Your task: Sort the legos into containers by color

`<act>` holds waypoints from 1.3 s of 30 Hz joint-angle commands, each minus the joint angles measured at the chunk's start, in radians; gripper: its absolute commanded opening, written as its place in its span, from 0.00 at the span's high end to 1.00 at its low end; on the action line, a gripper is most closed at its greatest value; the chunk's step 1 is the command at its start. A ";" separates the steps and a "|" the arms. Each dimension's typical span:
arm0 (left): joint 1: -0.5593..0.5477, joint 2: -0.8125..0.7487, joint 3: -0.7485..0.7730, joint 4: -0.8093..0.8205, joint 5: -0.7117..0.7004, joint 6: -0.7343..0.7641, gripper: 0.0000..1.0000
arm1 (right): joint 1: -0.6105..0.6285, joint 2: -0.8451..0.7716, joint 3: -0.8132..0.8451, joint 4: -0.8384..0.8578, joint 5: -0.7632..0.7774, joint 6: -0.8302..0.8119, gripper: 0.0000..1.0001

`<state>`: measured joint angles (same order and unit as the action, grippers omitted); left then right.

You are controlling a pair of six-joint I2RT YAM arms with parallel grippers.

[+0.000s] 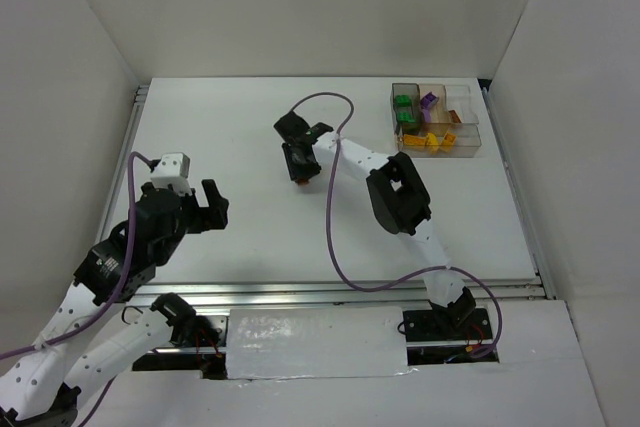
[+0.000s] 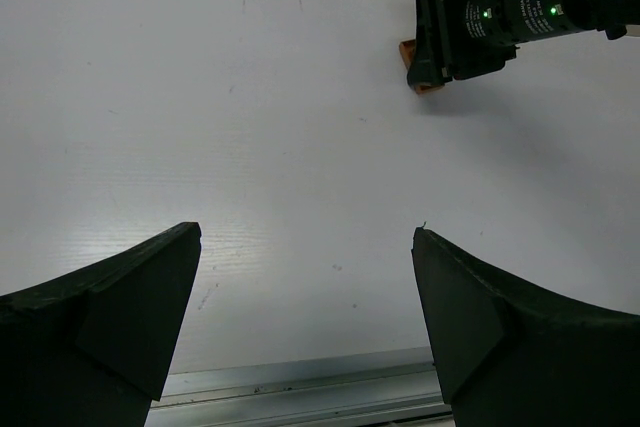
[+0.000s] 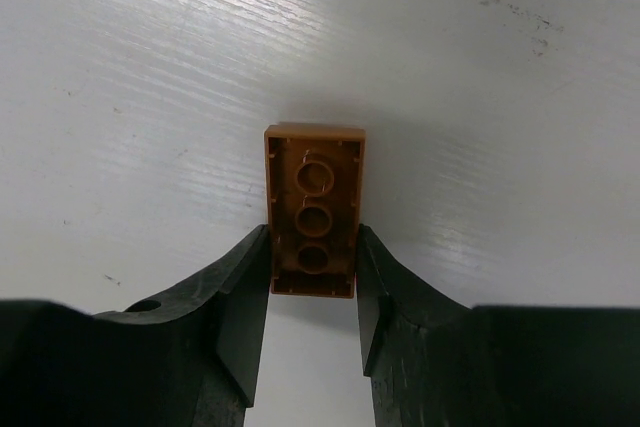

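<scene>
In the right wrist view a brown lego (image 3: 313, 207) lies underside up on the white table, and both fingers of my right gripper (image 3: 313, 252) press its long sides: shut on it. From the top it shows as an orange-brown speck (image 1: 300, 182) under that gripper (image 1: 300, 173), left of the table's middle. In the left wrist view the same brick (image 2: 408, 51) peeks out beside the right gripper (image 2: 437, 37). The containers (image 1: 478, 139), a clear divided tray at the back right, hold green (image 1: 403, 105), purple (image 1: 428, 102) and yellow (image 1: 428, 140) legos. My left gripper (image 1: 213, 209) (image 2: 305, 232) hangs open and empty near the front left.
White walls enclose the table on three sides. A metal rail (image 1: 350, 292) runs along the near edge. The right arm's purple cable (image 1: 330, 217) loops over the table.
</scene>
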<state>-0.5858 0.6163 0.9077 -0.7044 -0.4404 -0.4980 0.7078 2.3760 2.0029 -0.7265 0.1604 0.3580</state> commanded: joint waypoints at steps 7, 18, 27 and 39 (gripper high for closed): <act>0.004 -0.015 0.007 0.025 0.005 0.015 0.00 | -0.074 -0.271 -0.215 0.189 -0.114 -0.054 1.00; 0.004 -0.030 0.005 0.026 0.002 0.015 0.00 | -0.499 -0.356 -0.089 0.182 0.071 -0.365 1.00; 0.004 -0.033 0.000 0.026 -0.011 0.012 0.01 | -0.662 -0.201 0.002 0.383 0.321 -0.513 1.00; -0.011 -0.013 -0.006 0.036 0.006 0.018 0.01 | -0.778 -0.107 0.037 0.398 0.311 -0.525 1.00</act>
<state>-0.5880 0.5919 0.9070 -0.7025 -0.4400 -0.4976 -0.0410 2.2993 1.9968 -0.3965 0.4637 -0.1734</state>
